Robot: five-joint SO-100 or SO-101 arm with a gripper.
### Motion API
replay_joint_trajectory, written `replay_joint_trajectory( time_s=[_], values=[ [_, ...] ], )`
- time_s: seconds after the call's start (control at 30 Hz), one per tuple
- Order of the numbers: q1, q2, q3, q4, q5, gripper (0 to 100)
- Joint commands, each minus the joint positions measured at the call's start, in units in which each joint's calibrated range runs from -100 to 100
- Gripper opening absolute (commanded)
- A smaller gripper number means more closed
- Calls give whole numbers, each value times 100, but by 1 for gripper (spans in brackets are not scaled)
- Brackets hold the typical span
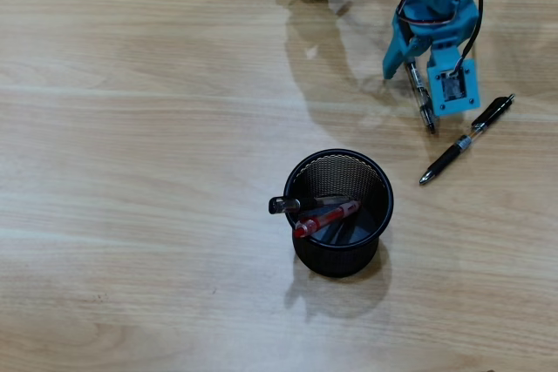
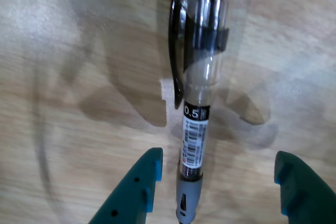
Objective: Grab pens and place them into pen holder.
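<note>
Your gripper (image 2: 218,184) stands part open astride the grey and clear pen (image 2: 195,129), which lies flat on the table, long axis running between the fingers; close straight across its barrel.

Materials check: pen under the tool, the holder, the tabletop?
Pen: clear glossy plastic by the look, ink tube visible inside, grey grip that seems rubbery. Pen holder: black wire mesh, likely metal, with a solid rim. Table: light wood grain, possibly laminate.
</note>
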Motion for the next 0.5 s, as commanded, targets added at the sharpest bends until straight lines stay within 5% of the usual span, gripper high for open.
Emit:
replay_joint_trajectory(
  time_s=[0.0, 0.47],
  values=[
    [-26, 182, -157, -324, -29, 25],
    [-62, 369, -30, -397, -34, 22]
  ],
)
